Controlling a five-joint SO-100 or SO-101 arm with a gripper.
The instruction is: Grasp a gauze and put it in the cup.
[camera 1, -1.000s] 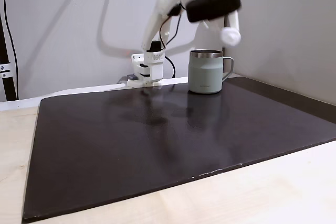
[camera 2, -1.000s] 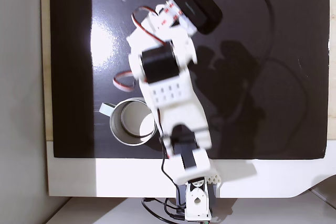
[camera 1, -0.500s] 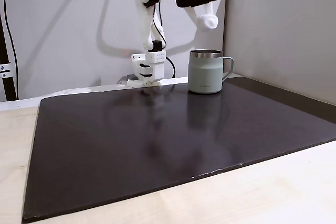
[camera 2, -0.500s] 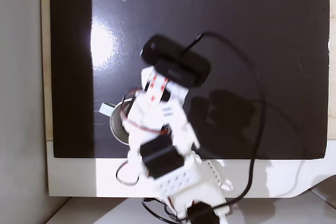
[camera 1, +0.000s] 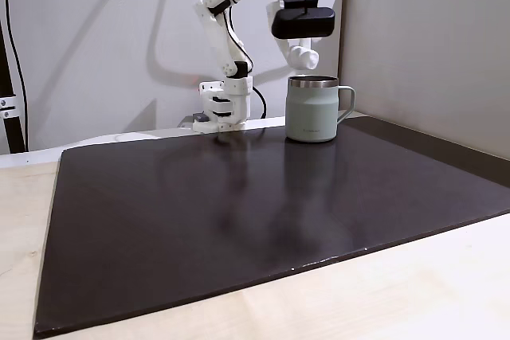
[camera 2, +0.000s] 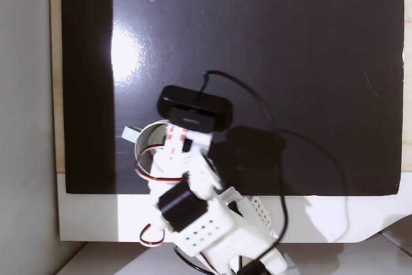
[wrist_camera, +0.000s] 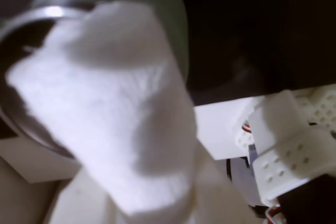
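Gripping gauze [wrist_camera: 110,124], claw [camera 1: 304,56] above cup [camera 1: 312,109]

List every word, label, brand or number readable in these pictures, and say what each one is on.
None can be read.
Cup: a faint mark low on its side in a fixed view, too small to read.
Black camera on the arm: a small pale mark in a fixed view, too blurred to read.
Gauze, held over the cup: no print visible.
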